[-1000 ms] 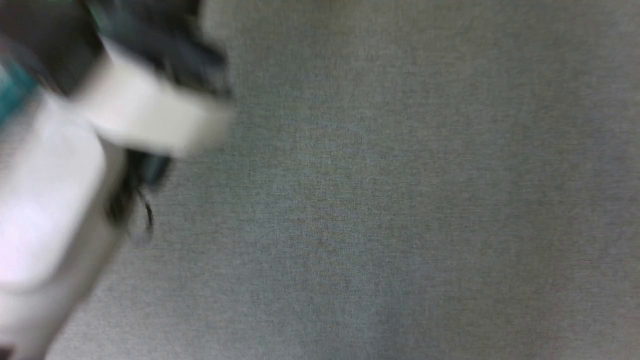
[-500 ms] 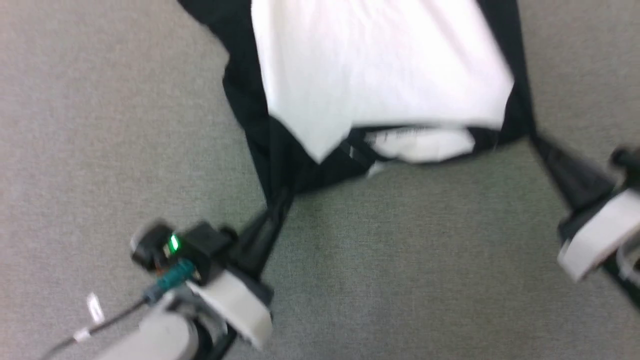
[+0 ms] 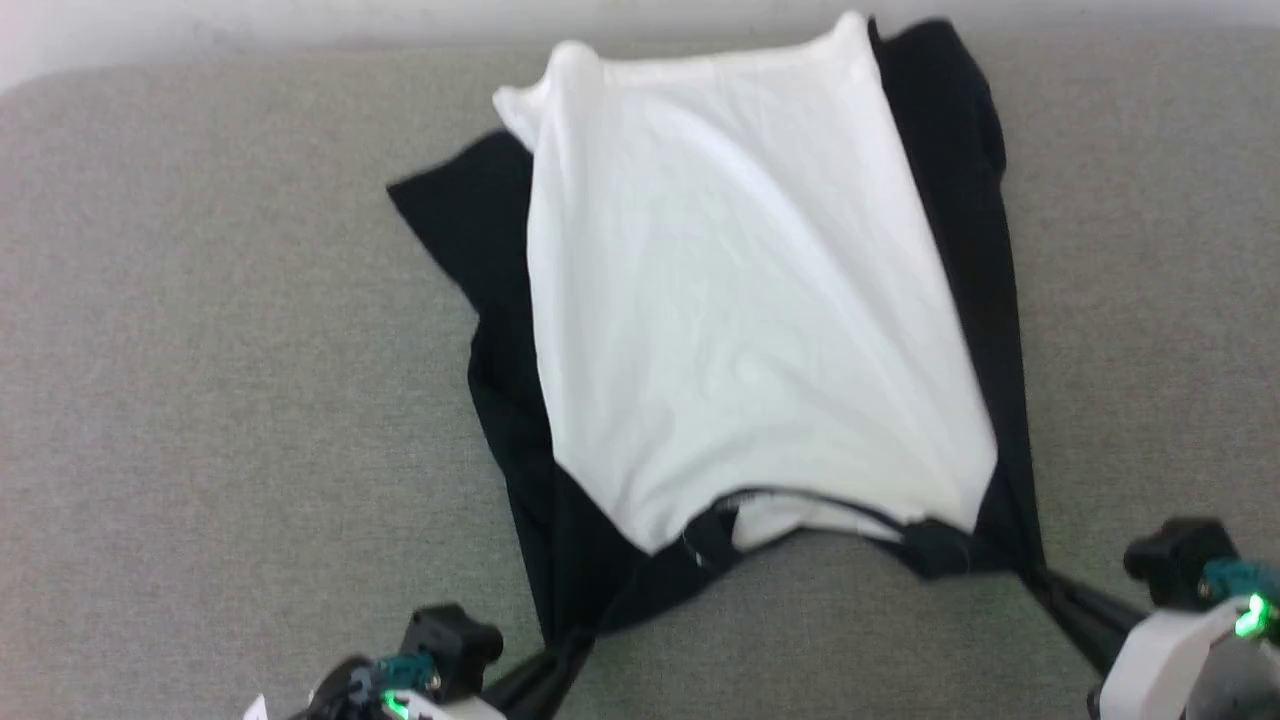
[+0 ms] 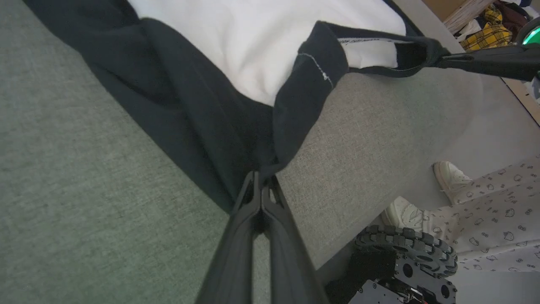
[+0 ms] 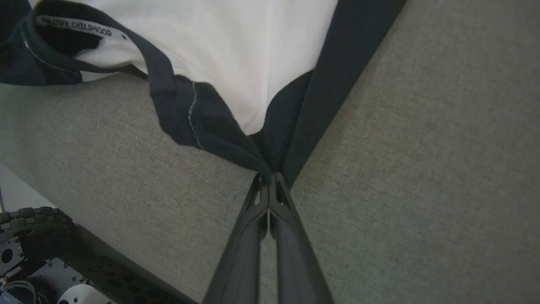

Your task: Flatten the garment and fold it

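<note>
- Left hand (image 4: 261, 179): its two fingers are pressed together, pinching black shoulder cloth of the garment (image 3: 740, 330) beside the neckband (image 5: 156, 71).
- Right hand (image 5: 268, 177): closed the same way, pinching the black shoulder cloth on the other side of the neck.
- Each pinch takes only a little cloth at the fingertips. A sharp or uneven pull could, I judge, slip one shoulder free and leave the shirt skewed.
- The neck opening sags between the hands, close to the near edge of the desk (image 3: 200, 350). Drawing it further toward the robot risks dragging it off that edge.
- The garment lies on the desk, neck nearest, hem farthest. The black sleeves (image 3: 450, 220) sit bunched along the white panel, and folding now would trap those creases.
- Count: two hands, one garment, two sleeves, one neckband, one desk.
</note>
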